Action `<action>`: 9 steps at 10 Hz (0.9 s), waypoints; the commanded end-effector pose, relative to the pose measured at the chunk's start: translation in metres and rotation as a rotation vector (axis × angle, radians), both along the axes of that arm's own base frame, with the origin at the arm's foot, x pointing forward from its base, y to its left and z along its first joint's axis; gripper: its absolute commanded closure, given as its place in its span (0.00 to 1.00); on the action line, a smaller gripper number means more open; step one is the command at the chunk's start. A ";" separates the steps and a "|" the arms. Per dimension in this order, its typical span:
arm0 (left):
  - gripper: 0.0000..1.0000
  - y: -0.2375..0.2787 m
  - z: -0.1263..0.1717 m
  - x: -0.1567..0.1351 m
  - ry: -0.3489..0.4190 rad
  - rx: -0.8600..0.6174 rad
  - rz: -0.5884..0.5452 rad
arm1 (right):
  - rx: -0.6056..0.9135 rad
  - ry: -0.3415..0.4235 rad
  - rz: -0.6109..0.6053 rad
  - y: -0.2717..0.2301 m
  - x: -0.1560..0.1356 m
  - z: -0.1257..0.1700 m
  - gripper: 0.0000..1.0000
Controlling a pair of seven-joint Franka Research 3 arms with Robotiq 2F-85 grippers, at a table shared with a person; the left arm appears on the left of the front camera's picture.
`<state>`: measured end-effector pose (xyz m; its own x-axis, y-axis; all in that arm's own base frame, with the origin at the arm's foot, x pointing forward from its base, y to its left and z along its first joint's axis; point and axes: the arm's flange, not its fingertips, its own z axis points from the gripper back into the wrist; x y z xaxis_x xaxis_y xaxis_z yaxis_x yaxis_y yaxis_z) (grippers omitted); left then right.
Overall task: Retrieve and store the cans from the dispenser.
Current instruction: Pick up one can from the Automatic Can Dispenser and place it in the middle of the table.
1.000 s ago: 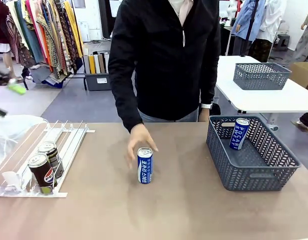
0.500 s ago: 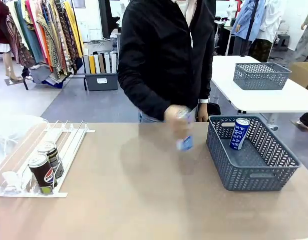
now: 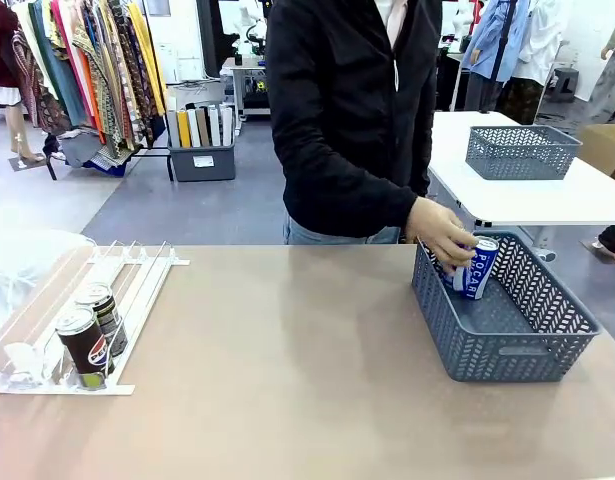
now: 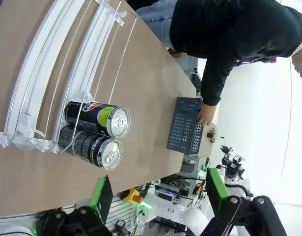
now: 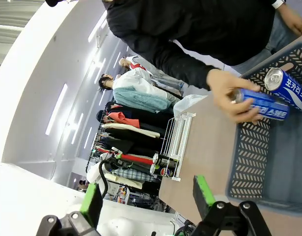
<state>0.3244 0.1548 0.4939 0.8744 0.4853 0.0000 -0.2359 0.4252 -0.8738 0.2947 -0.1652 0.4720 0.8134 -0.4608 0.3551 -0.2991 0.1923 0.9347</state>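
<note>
Two black cans [image 3: 85, 344] [image 3: 103, 309] stand at the near end of the white dispenser [image 3: 137, 272] on the table's left. A person's hand [image 3: 440, 236] lowers a blue can [image 5: 261, 104] into the grey basket [image 3: 507, 345], beside a second blue can [image 3: 477, 268] that leans on the basket's far wall. My left gripper [image 4: 158, 191] hangs open above the table, off the dispenser's [image 4: 52, 73] end, with the black cans [image 4: 99, 118] [image 4: 94, 150] ahead of it. My right gripper [image 5: 148, 199] is open in the air, with nothing between its fingers and the basket [image 5: 249, 162] ahead.
The person in a black jacket [image 3: 352, 110] stands at the table's far side and leans toward the basket. Behind, another grey basket [image 3: 520, 152] sits on a white table, and clothes racks [image 3: 87, 70] stand at the back left.
The person picked up the blue can from the middle of the table and carried it right, down into the grey basket. The black cans have not moved.
</note>
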 end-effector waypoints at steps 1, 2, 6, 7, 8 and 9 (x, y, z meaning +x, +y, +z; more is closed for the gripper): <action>0.00 0.005 -0.001 -0.004 0.006 0.003 -0.009 | 0.014 -0.007 -0.002 0.000 0.001 0.004 0.00; 0.00 0.005 -0.001 -0.004 0.006 0.003 -0.009 | 0.014 -0.007 -0.002 0.000 0.001 0.004 0.00; 0.00 0.005 -0.001 -0.004 0.006 0.003 -0.009 | 0.014 -0.007 -0.002 0.000 0.001 0.004 0.00; 0.00 0.003 -0.001 -0.002 0.004 -0.005 0.005 | 0.014 -0.007 -0.002 0.000 0.001 0.004 0.00; 0.00 -0.012 0.009 -0.006 0.047 0.109 -0.040 | 0.014 -0.007 -0.002 0.000 0.001 0.004 0.00; 0.00 -0.038 0.020 -0.011 0.083 0.263 -0.111 | 0.014 -0.007 -0.002 0.000 0.001 0.004 0.00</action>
<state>0.3219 0.1385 0.4999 0.9012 0.4330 0.0171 -0.2429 0.5374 -0.8076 0.2947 -0.1652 0.4720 0.8134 -0.4607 0.3550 -0.2990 0.1923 0.9347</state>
